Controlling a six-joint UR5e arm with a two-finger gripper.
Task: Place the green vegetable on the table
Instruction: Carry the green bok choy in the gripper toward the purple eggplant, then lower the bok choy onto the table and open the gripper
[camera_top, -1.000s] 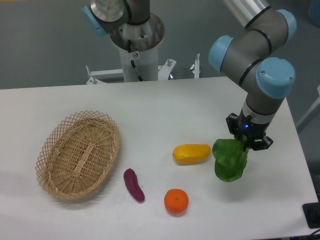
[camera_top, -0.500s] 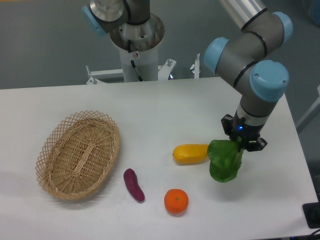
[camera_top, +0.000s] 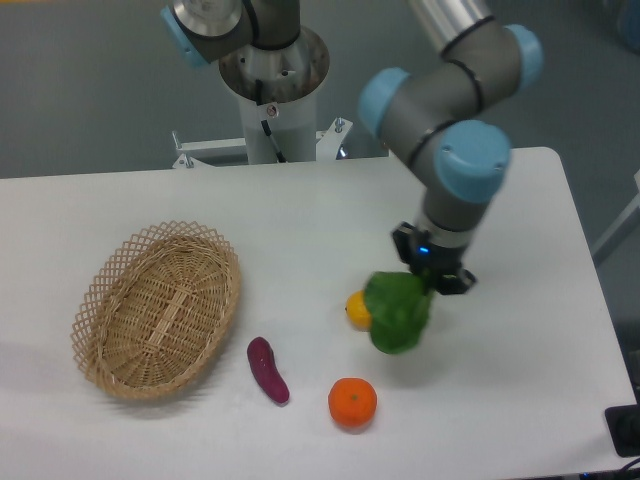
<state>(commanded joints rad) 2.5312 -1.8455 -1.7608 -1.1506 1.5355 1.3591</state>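
The green vegetable (camera_top: 397, 312) is a dark green leafy toy that hangs from my gripper (camera_top: 431, 279), which is shut on its upper end. It hangs just above the white table (camera_top: 330, 220), in front of the yellow fruit (camera_top: 356, 310) and hiding most of it. The pale stem end is hidden in the jaws.
An oval wicker basket (camera_top: 159, 306) lies at the left, with nothing in it. A small purple eggplant-like piece (camera_top: 268, 369) and an orange (camera_top: 352, 402) lie near the front edge. The arm's base post (camera_top: 272, 95) stands behind the table.
My gripper has carried the green vegetable to the left, from beside the yellow fruit's right end to in front of it. The other things have not moved.
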